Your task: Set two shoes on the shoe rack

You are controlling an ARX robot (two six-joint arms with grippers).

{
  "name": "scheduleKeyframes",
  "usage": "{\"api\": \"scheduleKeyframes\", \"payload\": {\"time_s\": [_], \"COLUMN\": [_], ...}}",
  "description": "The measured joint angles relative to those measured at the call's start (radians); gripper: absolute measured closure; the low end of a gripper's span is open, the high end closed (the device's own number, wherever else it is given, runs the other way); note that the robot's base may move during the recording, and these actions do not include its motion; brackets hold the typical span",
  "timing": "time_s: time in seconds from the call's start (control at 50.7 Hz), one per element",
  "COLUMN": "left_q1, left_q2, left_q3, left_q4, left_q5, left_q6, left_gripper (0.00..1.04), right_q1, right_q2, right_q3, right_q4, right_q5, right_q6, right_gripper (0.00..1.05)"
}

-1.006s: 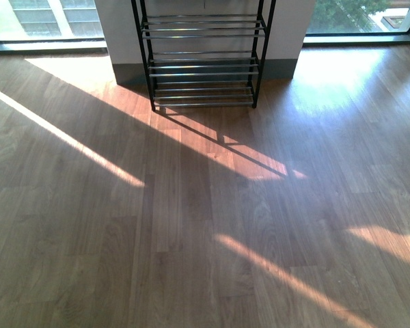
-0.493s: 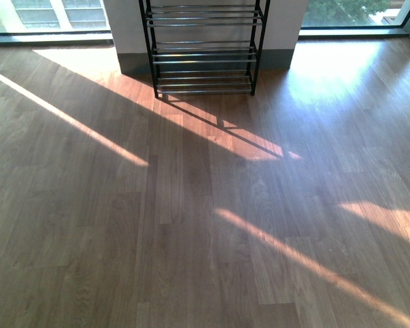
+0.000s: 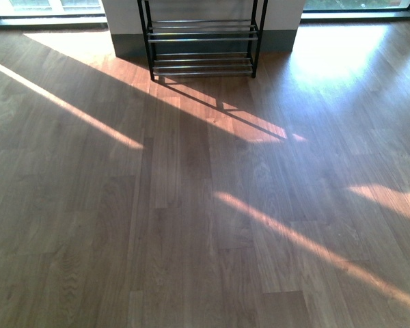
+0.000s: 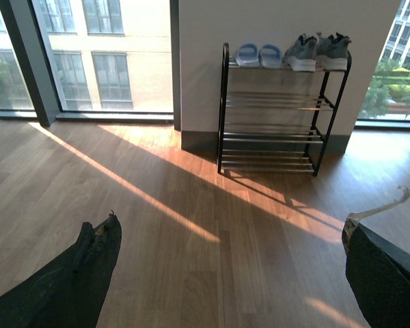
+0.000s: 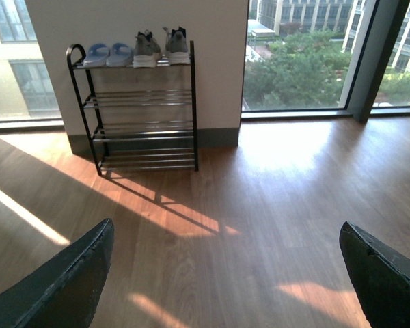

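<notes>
I've got a broad wooden floor (image 3: 191, 205) filling the front view, striped with sunlight and bare of any shoes, and both arms are out of that shot. Past it stands the shoe rack (image 4: 273, 116) against the white wall (image 5: 212, 61) between the big windows (image 5: 301, 55), black frame, chrome rods, only its lower tiers caught in the front view. Up on its top shelf, both wrist views show the grey sneakers (image 4: 318, 51) side by side at one end and the pale blue slides (image 4: 258, 55) just beside them at the other; the shelves below are bare. So I judge the placing is already done and I'm well clear of the rack. My left gripper (image 4: 225, 273) is spread wide with nothing between its dark fingers (image 4: 82, 273), and my right gripper (image 5: 225, 273) is likewise parted and holding nothing. What worries me from here: the sneakers sit close to the shelf's end by the side frame, and rods are a poor footing, so a bump to the frame on any approach could roll one off. The glare on the floor is strong too, and I could misjudge how near the rack is.
</notes>
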State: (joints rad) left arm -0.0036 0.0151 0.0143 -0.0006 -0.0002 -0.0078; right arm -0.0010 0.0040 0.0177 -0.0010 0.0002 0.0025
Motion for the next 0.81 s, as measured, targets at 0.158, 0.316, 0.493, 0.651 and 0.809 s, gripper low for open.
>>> {"api": "scheduleKeyframes", "payload": {"time_s": [0.158,0.316,0.493,0.651,0.809], "left_q1": [0.0,0.0,0.0,0.0,0.0], "left_q2": [0.0,0.0,0.0,0.0,0.0], "left_q3": [0.0,0.0,0.0,0.0,0.0], "left_q4": [0.0,0.0,0.0,0.0,0.0], "left_q5": [0.0,0.0,0.0,0.0,0.0], "left_q6": [0.0,0.0,0.0,0.0,0.0], "left_gripper": [0.09,0.09,0.09,0.09,0.09], "right_q1": [0.0,0.0,0.0,0.0,0.0], "right_q2": [0.0,0.0,0.0,0.0,0.0], "right_q3": [0.0,0.0,0.0,0.0,0.0], "right_q4": [0.0,0.0,0.0,0.0,0.0], "right_q5": [0.0,0.0,0.0,0.0,0.0], "right_q6": [0.0,0.0,0.0,0.0,0.0], "right_gripper": [0.09,0.09,0.09,0.09,0.09]}}
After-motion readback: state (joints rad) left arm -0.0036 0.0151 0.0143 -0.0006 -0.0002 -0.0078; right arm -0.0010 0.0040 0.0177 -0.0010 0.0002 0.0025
